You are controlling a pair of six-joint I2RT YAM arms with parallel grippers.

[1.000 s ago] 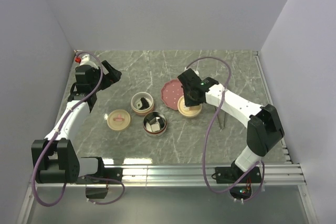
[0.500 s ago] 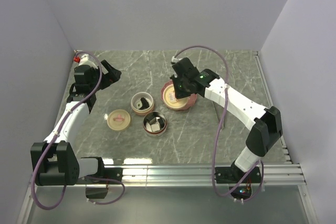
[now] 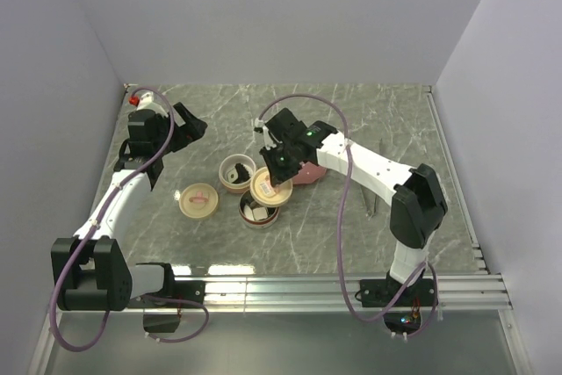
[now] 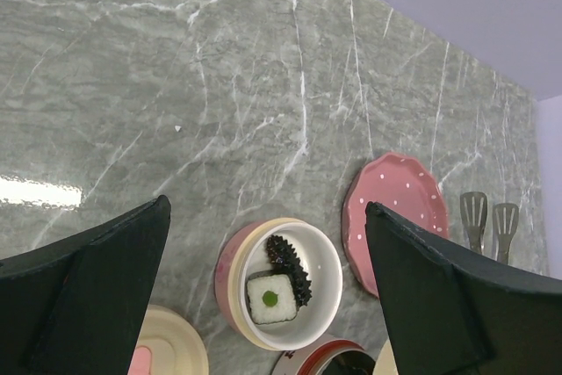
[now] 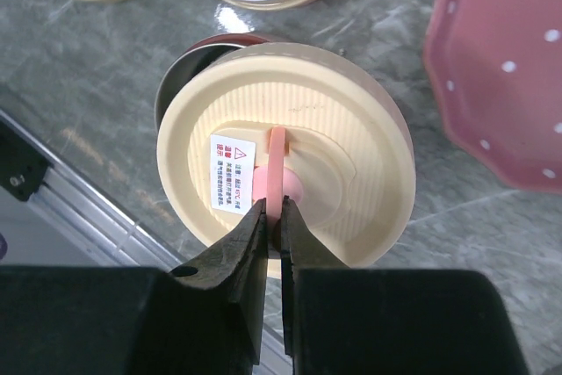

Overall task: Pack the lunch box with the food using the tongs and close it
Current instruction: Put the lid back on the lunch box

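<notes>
While the cream lid (image 5: 338, 151) of the lunch box is held by its pink tab (image 5: 277, 169), the right end effector (image 5: 274, 215) has its fingers pressed narrow on that tab. Directly below this end effector, and partly covered by the lid, is a round container (image 5: 178, 85) with a red rim and a dark inside; I cannot tell if the lid touches its rim or stays a little above it. Just left of the end effector stands an open bowl (image 4: 225, 280) which has one white sushi piece (image 4: 270, 298) with a green centre and a dark frilled piece (image 4: 286, 256) beside it. To its right lies the red plate (image 4: 399, 217) with white dots, and further right the tongs (image 4: 474, 212) lie flat on the tabletop (image 4: 176, 59). A second lid (image 3: 198, 200) rests to its left, near the open bowl. Well apart, at the far left, the left end effector (image 3: 186, 120) hangs above the tabletop with the fingers spread wide and holds nothing.
</notes>
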